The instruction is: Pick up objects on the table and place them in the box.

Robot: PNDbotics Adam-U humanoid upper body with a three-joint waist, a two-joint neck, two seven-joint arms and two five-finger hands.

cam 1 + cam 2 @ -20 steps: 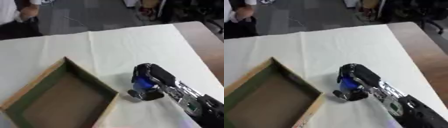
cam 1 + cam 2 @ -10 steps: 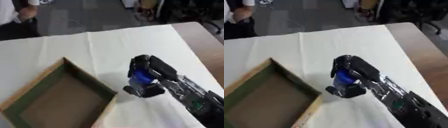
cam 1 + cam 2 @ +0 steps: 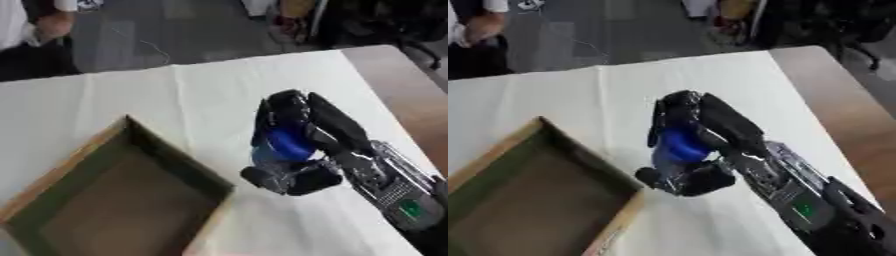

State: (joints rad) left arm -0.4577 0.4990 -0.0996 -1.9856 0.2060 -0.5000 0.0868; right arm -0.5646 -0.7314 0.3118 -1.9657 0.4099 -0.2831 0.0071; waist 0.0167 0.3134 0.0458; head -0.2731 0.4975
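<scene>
My right hand (image 3: 306, 130) comes in from the lower right, its fingers and thumb curled round a blue object (image 3: 284, 142) held above the white tablecloth. The hand hangs just right of the box's near right corner. The box (image 3: 66, 172) is a shallow open cardboard tray with a dark green-brown inside, lying at the lower left; nothing shows inside it. Most of the blue object is covered by the fingers. My left hand appears in neither view.
The white cloth (image 3: 175, 95) covers the table; bare brown tabletop (image 3: 402, 85) shows along the right edge. A person stands beyond the far left edge, away from the task's things. Dark floor and chairs lie beyond the table.
My right hand has carried the blue object up and to the left, closer to the box's right corner. The camera has also shifted slightly.
</scene>
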